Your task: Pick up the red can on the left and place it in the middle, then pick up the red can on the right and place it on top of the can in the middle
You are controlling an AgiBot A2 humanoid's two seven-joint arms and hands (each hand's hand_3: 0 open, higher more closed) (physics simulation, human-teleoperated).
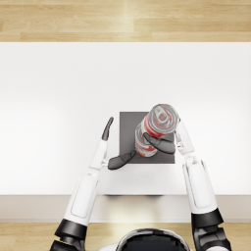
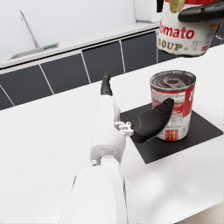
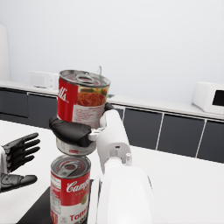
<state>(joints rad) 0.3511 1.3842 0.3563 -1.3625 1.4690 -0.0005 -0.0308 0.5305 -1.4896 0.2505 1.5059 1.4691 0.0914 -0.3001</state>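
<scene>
L hand (image 2: 146,124) open, thumb just beside lower red can (image 2: 173,105) upright on dark mat (image 2: 199,131), 2nd can (image 2: 186,33) held above by R hand (image 2: 201,12), white counter (image 2: 43,144), sink faucet (image 2: 28,28) behind

You have a white table (image 1: 59,98) on a light wood floor (image 1: 122,19). Behind it runs a white counter (image 2: 78,39) over dark cabinets (image 3: 175,133), with a sink tap (image 2: 27,26), a microwave (image 3: 210,98) and a plain pale wall (image 3: 153,39).
</scene>
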